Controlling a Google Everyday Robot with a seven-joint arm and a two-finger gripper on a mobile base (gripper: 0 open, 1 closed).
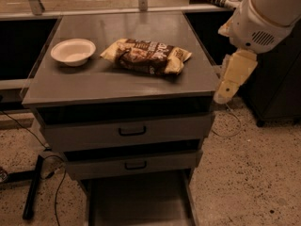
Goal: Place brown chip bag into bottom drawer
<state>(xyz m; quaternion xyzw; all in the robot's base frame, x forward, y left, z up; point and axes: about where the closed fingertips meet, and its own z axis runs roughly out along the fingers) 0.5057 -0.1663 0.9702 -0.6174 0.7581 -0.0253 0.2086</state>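
The brown chip bag (146,56) lies flat on the grey cabinet top (117,81), right of centre, with a dark brown middle and pale yellow ends. The bottom drawer (138,201) is pulled out at the foot of the cabinet, and the part of its floor that shows holds nothing. My gripper (233,79) hangs pale yellow under the white arm housing (263,18), just off the cabinet's right edge, to the right of the bag and not touching it.
A white bowl (73,51) sits on the cabinet top left of the bag. Two higher drawers with black handles (132,131) are slightly ajar. A black stand leg and cables (35,187) lie on the speckled floor at left. Dark furniture stands at right.
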